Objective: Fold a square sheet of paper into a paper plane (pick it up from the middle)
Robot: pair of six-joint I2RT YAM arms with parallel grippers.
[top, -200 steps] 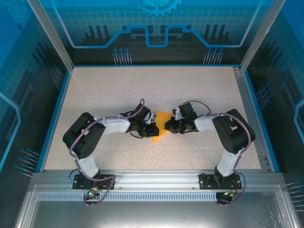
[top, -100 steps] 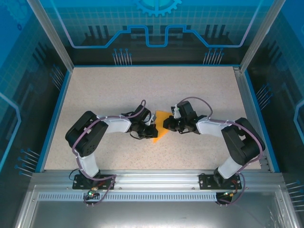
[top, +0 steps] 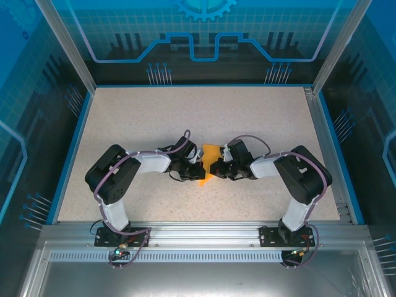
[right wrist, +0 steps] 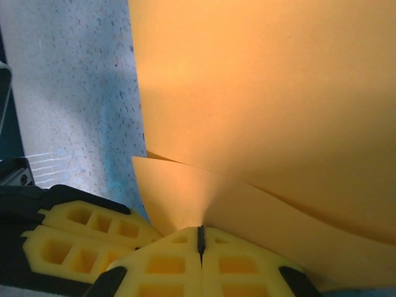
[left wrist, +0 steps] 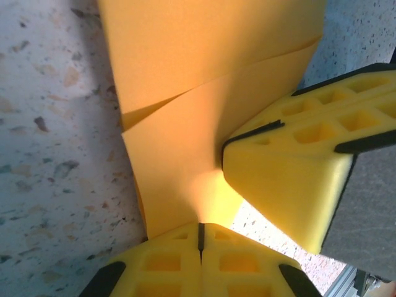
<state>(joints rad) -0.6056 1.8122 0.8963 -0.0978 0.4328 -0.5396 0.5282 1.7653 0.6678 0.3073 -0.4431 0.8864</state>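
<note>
The thin orange-yellow square sheet of paper (top: 211, 154), already creased into overlapping layers, lies about the middle of the speckled beige desk (top: 154, 117), a little closer to the near edge than the far one. It sits directly between the two arms. The left tool (top: 197, 171) comes at it from the left edge's side and the right tool (top: 216, 168) from the right edge's side, so neither arm is nearer than the other. Each wrist view shows its own yellow foam jaws pressed fully together, with a paper layer running out of the seam, so both tools are clamped on the sheet. The two pinch points are very close together at the sheet's near end. In the left wrist view the right tool's finger (left wrist: 291, 185) stands just beside the left tool's tip. The sheet's long axis runs roughly from near edge to far edge, and the loose body fans away from both tools toward the far edge. I judge that the coming fold turns on this layout: whatever either tool does next must work across that near-to-far crease line, with little room between the tips.
</note>
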